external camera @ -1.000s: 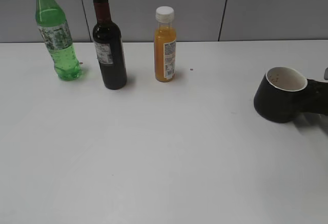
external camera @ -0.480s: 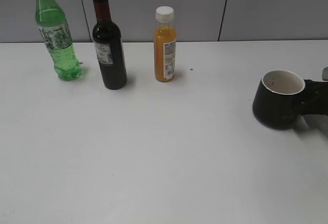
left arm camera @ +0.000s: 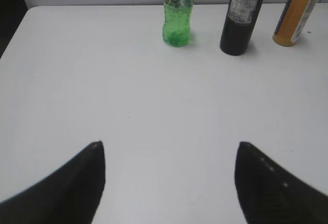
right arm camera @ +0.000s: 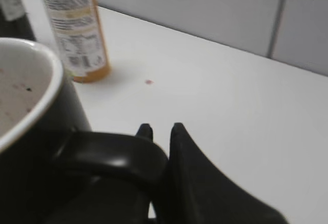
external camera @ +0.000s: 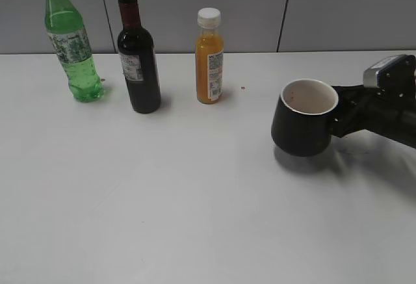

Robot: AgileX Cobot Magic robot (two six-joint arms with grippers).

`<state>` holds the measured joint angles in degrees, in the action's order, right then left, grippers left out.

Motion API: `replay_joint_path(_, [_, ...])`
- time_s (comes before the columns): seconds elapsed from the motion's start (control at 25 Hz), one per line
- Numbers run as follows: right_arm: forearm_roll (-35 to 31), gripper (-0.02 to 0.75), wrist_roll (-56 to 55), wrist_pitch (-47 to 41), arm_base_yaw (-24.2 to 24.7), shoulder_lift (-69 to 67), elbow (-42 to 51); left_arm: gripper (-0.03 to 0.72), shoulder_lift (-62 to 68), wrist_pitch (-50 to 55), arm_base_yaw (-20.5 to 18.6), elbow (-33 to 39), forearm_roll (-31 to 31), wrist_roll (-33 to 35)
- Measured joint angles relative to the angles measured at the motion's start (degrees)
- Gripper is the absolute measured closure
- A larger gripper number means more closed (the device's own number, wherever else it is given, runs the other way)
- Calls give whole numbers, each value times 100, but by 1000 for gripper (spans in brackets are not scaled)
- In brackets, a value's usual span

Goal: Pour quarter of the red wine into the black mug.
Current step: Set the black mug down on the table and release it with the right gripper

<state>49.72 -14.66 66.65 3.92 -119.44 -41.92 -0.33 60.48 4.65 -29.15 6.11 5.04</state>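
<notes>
The red wine bottle [external camera: 138, 56], dark glass with red neck foil and a small white label, stands upright at the back left; it also shows in the left wrist view [left arm camera: 243, 14]. The black mug [external camera: 303, 120] with a white interior sits at the right, upright, and fills the left of the right wrist view [right arm camera: 36, 131]. My right gripper [external camera: 339, 116] is shut on the mug's handle [right arm camera: 113, 157]. My left gripper [left arm camera: 169, 147] is open and empty above bare table, out of the exterior view.
A green plastic bottle [external camera: 69, 43] stands left of the wine and a small orange juice bottle [external camera: 209, 56] right of it, all along the back edge by the grey wall. The white table [external camera: 195, 193] spreads in front of them.
My right gripper has carried the mug leftward toward the table's middle, and more of the arm has come into view. The bottles have not moved.
</notes>
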Motion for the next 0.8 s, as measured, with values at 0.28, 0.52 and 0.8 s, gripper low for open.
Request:
replay_joint_path(0.28, [1668,672,-1117,28,-795,-234,-1401,99,0,0,0,0,0,-1])
replay_joint_path(0.52, [2396,672,-1748,21,-1434,-867,-2355,99,0,0,0,0,0,6])
replay_joint_path(0.8, [2731,672,-2116,21,-1794,-1355,-2852,99,0,0,0,0,0,6])
